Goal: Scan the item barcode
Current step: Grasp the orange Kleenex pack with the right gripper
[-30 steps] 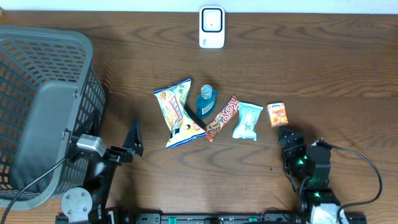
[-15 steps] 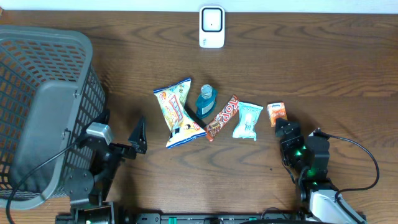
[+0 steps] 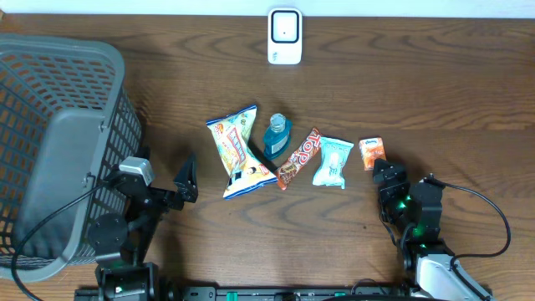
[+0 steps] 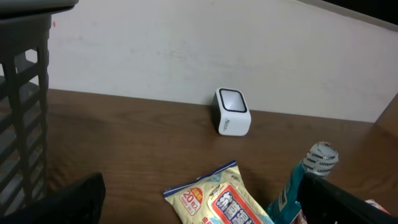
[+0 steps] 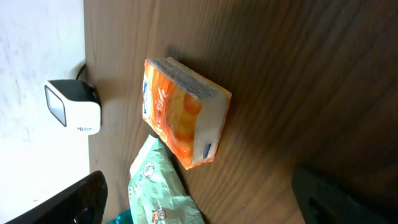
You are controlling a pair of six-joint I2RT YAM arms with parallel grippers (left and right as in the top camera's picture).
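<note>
gaping wide, right pincer point(image 3: 386, 174) empty just beside orange packet point(image 3: 373, 153), left pincer point(image 3: 165, 171) wide open, empty

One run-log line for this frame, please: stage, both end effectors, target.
stage: pre-grasp | left end effector: open, empty | right end effector: open, empty, facing orange packet | scanner: no item presented

The worktop point(image 3: 418, 84) is dark wood, visibly grained, with a smooth dull finish. The basket point(image 3: 50, 84) is matt grey plastic lattice. The scanner point(image 3: 284, 36) is smooth white plastic with a glossy window. The orange packet point(image 5: 183, 115) and snack bag point(image 3: 238, 150) wear shiny printed film. The bottle point(image 3: 277, 136) is translucent blue plastic.
</note>
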